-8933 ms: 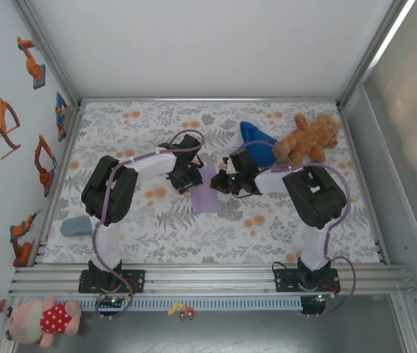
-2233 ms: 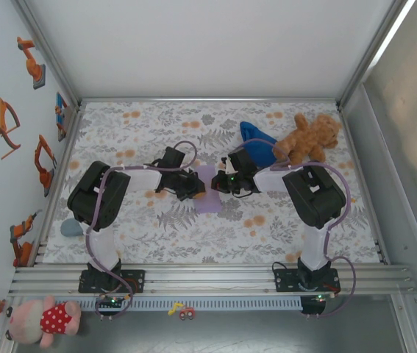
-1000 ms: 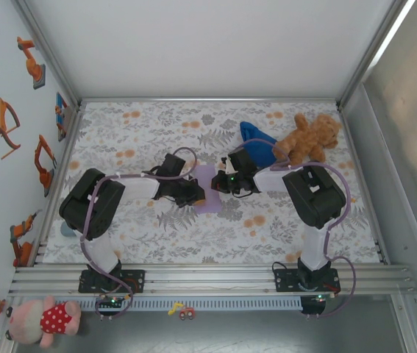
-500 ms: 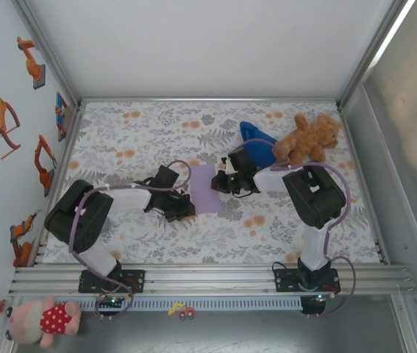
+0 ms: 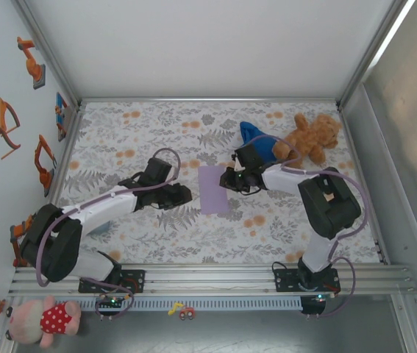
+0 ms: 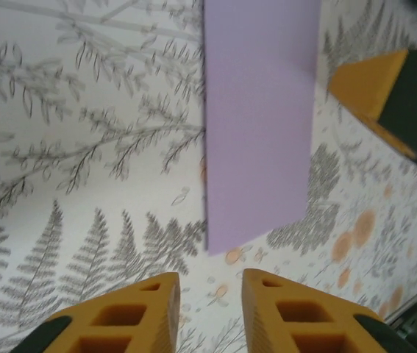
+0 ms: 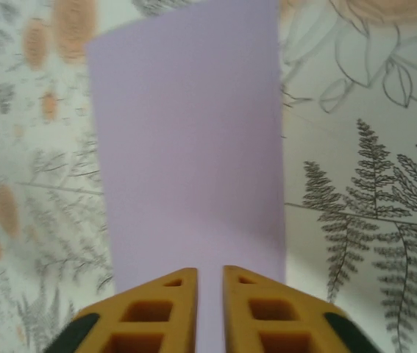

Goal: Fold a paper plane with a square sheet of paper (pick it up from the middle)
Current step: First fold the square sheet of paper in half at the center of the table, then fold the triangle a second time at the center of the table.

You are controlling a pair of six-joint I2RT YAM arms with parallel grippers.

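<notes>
Sheet of paper (image 5: 213, 189) lies on the patterned table (image 5: 157, 132), mid-table, between the two grippers; it shows as a long narrow rectangle rather than a square; whether it is doubled over is hard to tell from above. In the left wrist view its far end is cut off by the top of the picture.

Left gripper (image 5: 182, 195) is raised, just left of the sheet and apart from it; in its wrist view the yellow fingers (image 6: 138, 316) stand parted, bare table in the gap, nothing held.

Right gripper (image 5: 227, 179) is at the sheet's right edge; in its wrist view the fingers (image 7: 267, 312) are low over the near end of the paper, a narrow slit between them with lavender showing through; released rather than clenched; whether the pads touch the sheet, I cannot tell, as the near edge is hidden under them. The far end of the sheet looks slightly lifted or curled.

Blue cloth (image 5: 254, 136) is partly covered by the right arm and the teddy bear (image 5: 307, 140).
</notes>
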